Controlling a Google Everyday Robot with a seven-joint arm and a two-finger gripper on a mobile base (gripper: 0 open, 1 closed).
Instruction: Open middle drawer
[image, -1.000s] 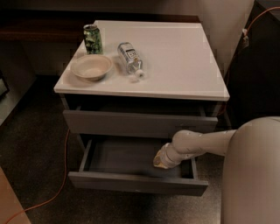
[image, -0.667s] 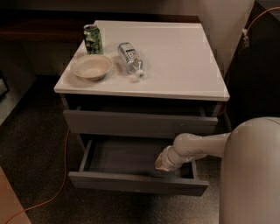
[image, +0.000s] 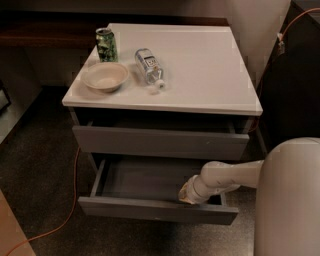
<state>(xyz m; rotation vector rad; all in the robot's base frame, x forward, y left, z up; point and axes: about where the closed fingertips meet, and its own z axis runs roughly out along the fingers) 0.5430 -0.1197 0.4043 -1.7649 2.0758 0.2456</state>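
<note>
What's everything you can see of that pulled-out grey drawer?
The middle drawer is matte grey, with a flat, handleless front and a grey inside showing no contents. It stands pulled well out below another grey drawer front. The robot's end effector reaches down inside it near the right front corner, close behind the front panel.

- Cabinet top: can at the back left; bowl just in front of it; bottle lying on its side, right of the bowl.
- Upper drawer: directly below the top.
- Middle drawer: beneath the upper drawer, standing out forward of it.
- Gripper: inside the middle drawer at its right end, just behind the front panel; arm enters from the right.
- Cable: on the floor, left of the cabinet.
</note>
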